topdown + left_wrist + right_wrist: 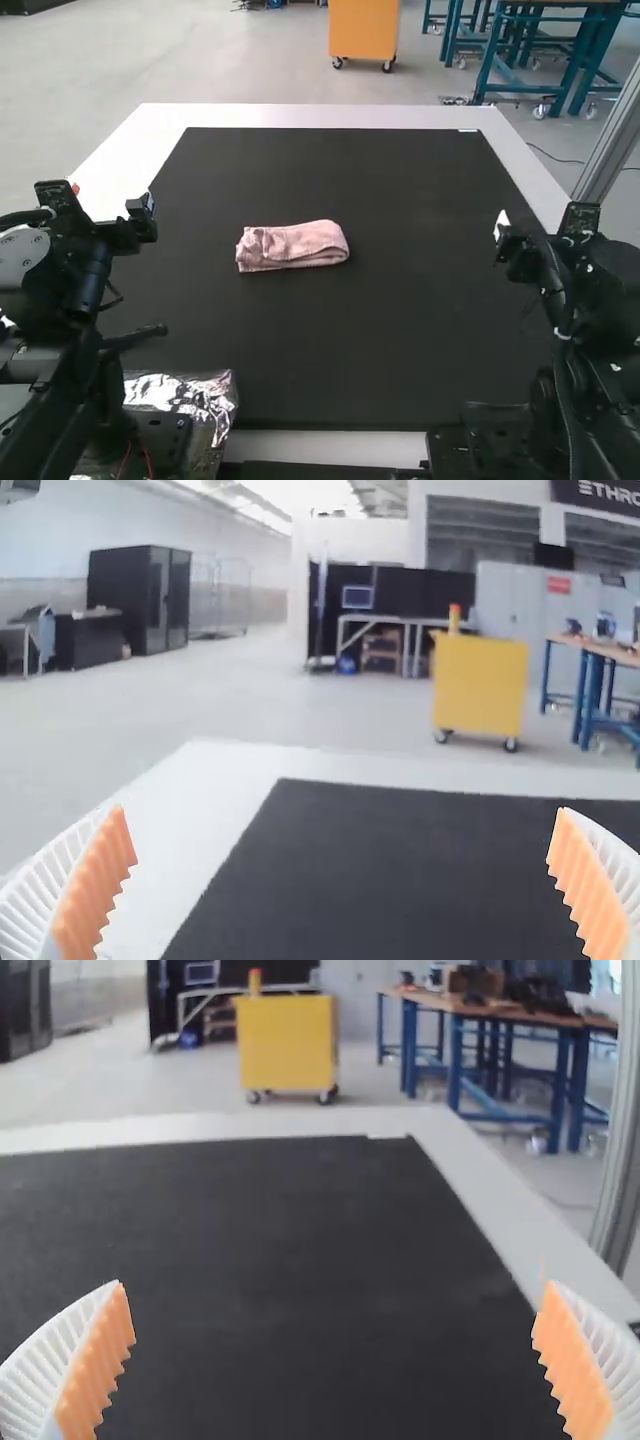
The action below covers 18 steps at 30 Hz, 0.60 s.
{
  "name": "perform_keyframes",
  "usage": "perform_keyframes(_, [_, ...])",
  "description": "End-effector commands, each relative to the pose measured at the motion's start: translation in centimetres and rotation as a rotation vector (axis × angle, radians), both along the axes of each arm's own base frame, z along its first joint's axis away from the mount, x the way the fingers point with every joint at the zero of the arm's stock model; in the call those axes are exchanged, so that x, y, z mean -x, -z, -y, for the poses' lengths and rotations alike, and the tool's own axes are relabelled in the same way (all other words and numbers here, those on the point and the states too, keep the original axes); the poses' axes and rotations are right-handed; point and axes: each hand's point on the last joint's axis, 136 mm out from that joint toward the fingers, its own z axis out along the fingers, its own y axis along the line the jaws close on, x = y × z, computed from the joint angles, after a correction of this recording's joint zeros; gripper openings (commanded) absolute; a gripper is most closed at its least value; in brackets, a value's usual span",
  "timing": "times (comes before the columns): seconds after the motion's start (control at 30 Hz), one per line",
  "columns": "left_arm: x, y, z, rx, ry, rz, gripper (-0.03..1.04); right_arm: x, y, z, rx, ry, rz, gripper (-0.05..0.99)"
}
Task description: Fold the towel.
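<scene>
Left gripper (340,811) and right gripper (334,1285) are opened wide, nothing clasped. Between them — nearer the left arm (92,270), off to its right — the towel (292,246) is laid in a compact folded bundle, long axis crosswise. It is surrounded by black mat (350,350), bordered by white table (310,115).
</scene>
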Motion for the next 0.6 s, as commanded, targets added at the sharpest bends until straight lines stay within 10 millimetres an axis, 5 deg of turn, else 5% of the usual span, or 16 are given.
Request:
perform_keyframes(0.0, [-0.2, 2.5, -0.4, 0.118, -0.009, -0.078, 0.97, 0.1, 1.1, 0.7, 0.034, 0.035, -0.038, 0.92])
perform_keyframes(0.07, [-0.3, 4.9, -0.4, 0.136, -0.015, -0.170, 0.97, 0.1, 1.1, 0.7, 0.044, 0.034, -0.042, 0.92])
perform_keyframes(0.57, [-0.3, 5.2, -0.6, 0.207, -0.017, -0.170, 0.97, 0.1, 1.4, -0.1, 0.048, -0.010, -0.052, 0.92])
